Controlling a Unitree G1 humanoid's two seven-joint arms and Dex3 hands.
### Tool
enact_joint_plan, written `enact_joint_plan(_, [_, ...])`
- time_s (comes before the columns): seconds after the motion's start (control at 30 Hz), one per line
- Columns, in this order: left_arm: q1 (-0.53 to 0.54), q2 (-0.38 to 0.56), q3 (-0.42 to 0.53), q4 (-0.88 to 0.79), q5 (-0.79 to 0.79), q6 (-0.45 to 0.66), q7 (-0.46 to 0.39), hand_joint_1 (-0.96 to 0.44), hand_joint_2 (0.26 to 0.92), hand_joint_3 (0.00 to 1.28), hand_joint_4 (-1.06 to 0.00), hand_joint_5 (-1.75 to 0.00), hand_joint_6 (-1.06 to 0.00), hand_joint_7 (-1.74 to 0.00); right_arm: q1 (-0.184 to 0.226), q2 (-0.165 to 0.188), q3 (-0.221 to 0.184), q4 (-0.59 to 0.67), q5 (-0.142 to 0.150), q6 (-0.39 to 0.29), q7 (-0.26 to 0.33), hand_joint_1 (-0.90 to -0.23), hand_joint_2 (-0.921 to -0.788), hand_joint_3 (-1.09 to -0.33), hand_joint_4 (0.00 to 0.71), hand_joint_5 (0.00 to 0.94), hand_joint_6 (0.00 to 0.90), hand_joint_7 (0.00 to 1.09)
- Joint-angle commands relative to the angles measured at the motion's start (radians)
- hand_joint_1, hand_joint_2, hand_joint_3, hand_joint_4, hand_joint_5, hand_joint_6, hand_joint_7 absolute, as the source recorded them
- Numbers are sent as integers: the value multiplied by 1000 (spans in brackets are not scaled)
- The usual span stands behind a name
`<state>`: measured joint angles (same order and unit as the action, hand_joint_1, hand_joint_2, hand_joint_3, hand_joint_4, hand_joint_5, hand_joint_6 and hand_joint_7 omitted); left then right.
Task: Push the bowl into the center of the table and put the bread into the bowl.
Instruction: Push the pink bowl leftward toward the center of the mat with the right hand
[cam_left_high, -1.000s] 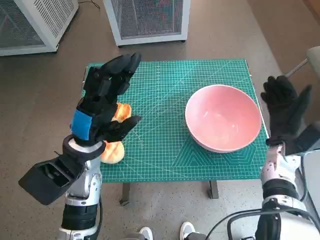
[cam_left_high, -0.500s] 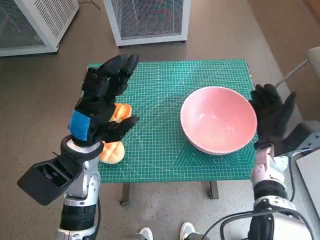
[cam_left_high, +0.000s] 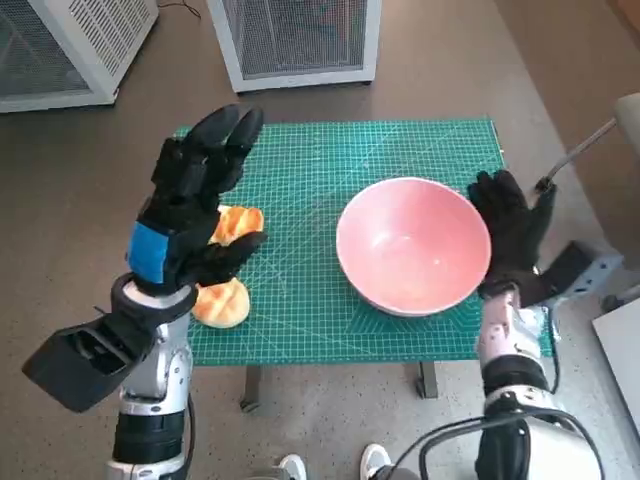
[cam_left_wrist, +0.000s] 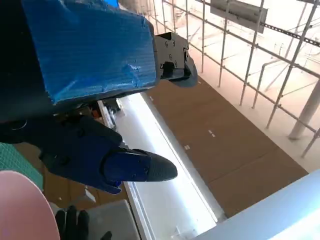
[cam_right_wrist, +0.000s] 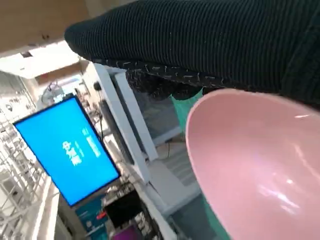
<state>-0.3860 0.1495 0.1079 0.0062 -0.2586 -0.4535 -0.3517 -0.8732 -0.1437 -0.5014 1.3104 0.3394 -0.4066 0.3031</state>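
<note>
i see the small table topped by a green gridded cutting mat (cam_left_high: 330, 180), matte and flat, which i judge lets a bowl slide under a sideways push. the smooth, glossy pink round bowl (cam_left_high: 413, 243) sits on the right half of that mat, close to the middle but not quite there; its inside holds nothing.

my left hand, black with blue tape over its back (cam_left_high: 190, 200), is raised above the left part of the mat with fingers spread and nothing in it. i judge it is parked there, above the bread, ready to come down once the bowl is in place.

my right hand in its black knitted glove (cam_left_high: 510, 232) stands with flat, parted fingers against the bowl's right outer wall, holding nothing. in the right wrist view the glove's ribbed knit lies right along the pink rim, so i read it as touching, palm set as a pusher rather than a gripper.

the golden-brown bread roll (cam_left_high: 222, 302), soft-looking and scored, lies near the mat's left front edge, well apart from the bowl. a second golden piece (cam_left_high: 238, 222) shows just behind it, partly hidden under my left hand; i cannot tell whether the two are joined.
</note>
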Motion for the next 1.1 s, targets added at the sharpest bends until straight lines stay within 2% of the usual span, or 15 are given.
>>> enact_joint_plan(0.03, [20,11,6,-29,-3,4,2,-577,921,269,-280,-4,-140,-412,-18,32,-7,17,-2,27,-17,-496,-921,-695,345,18,157,473])
enact_joint_plan(0.5, [58,30,24,-74,14,23,25,-585,921,268,-284,-2,-189,-319,-57,84,5,21,-23,47,-15,-481,-921,-728,301,1,139,503])
enact_joint_plan(0.8, [63,33,24,-82,15,28,32,-584,921,267,-287,-3,-207,-302,-61,88,1,21,-27,54,-18,-491,-921,-722,294,1,129,516])
enact_joint_plan(0.93, [80,41,35,-91,15,27,36,-610,921,265,-285,-1,-212,-295,-93,115,17,26,-46,78,-44,-514,-921,-716,313,10,127,516])
enact_joint_plan(1.1, [82,41,36,-93,11,32,41,-620,921,263,-284,-1,-218,-286,-104,118,34,27,-65,82,-56,-531,-921,-709,334,18,136,515])
